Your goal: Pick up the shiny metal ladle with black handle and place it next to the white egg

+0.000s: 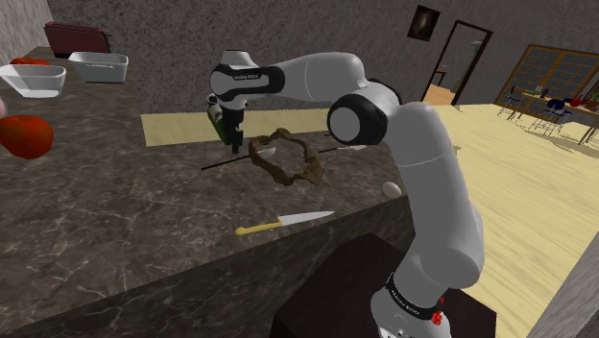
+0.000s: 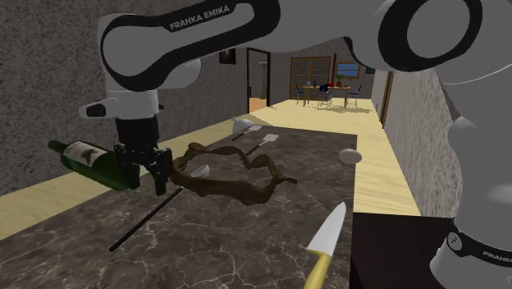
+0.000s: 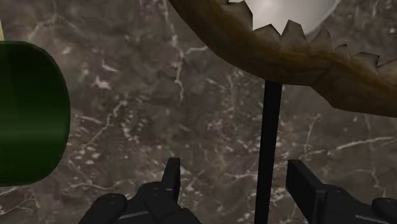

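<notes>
The ladle lies flat on the dark marble counter. Its thin black handle [image 2: 148, 218] [image 1: 227, 162] [image 3: 270, 146] leads to a pale shiny bowl [image 2: 201, 171] [image 3: 289, 9] that sits inside a brown jagged wooden ring [image 2: 238, 179] [image 1: 286, 160] [image 3: 318, 63]. My gripper [image 2: 145, 184] [image 1: 235, 142] [image 3: 238, 183] points down, low over the handle, and is open. The handle runs between the fingers, closer to one, and neither touches it. The white egg [image 1: 392, 190] [image 2: 350, 155] rests near the counter's edge, beyond the ring from the gripper.
A green wine bottle [image 2: 86, 160] [image 1: 219, 117] [image 3: 28, 114] lies right beside the gripper. A yellow-handled knife [image 1: 286, 222] [image 2: 325, 240] lies near the front edge. Red tomato [image 1: 24, 134] and white containers [image 1: 99, 64] stand at the shoulder view's left. More utensils [image 2: 261, 144] lie beyond the ring.
</notes>
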Robot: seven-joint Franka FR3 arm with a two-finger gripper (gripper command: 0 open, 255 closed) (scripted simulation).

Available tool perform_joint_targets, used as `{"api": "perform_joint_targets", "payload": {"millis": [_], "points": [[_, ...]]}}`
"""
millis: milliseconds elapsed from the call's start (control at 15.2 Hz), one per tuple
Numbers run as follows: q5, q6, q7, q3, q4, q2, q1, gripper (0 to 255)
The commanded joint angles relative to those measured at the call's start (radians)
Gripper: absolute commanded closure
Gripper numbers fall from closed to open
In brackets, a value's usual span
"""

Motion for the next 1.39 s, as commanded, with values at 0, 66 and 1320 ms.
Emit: {"api": "perform_joint_targets", "payload": {"millis": [0, 66, 1320], "points": [[-0.094, -0.305, 0.008, -0.023, 0.240, 0.129, 0.028, 0], [-0.093, -0.286, 0.008, -0.026, 0.213, 0.122, 0.030, 0], [-0.095, -0.173, 0.008, -0.028, 0.060, 0.082, 0.040, 255]]}}
